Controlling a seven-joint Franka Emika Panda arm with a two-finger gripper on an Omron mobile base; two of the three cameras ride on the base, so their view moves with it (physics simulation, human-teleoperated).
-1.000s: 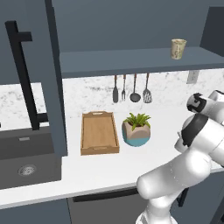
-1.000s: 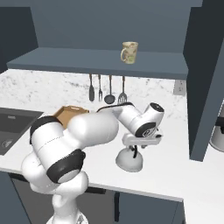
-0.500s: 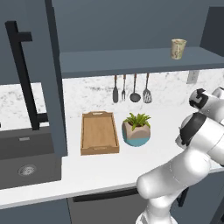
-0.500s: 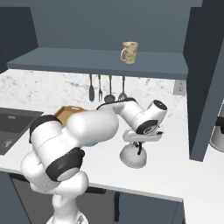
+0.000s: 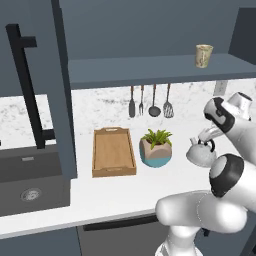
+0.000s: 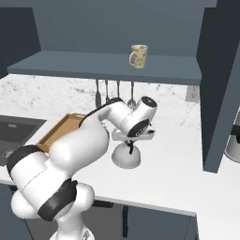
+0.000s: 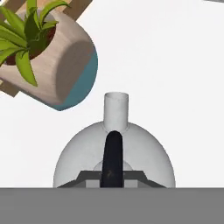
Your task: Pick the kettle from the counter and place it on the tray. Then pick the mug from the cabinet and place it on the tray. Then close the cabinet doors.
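The fingers [image 7: 112, 178] have closed, apparently clamped on the kettle's [image 7: 114, 153] black handle [image 7: 112, 159].

- This was a kitchen.
- A long white counter [image 5: 125, 200] ran under the jaws, with a dark sink [image 5: 30, 182] set into it far off to one side.
- Cooking tools [image 5: 150, 102] hung on the wall behind the jaws.
- A mug [image 6: 138, 56] stood on a blue cabinet [image 6: 93, 63] shelf above them.
- A kettle [image 6: 125, 157] sat right below the jaws.
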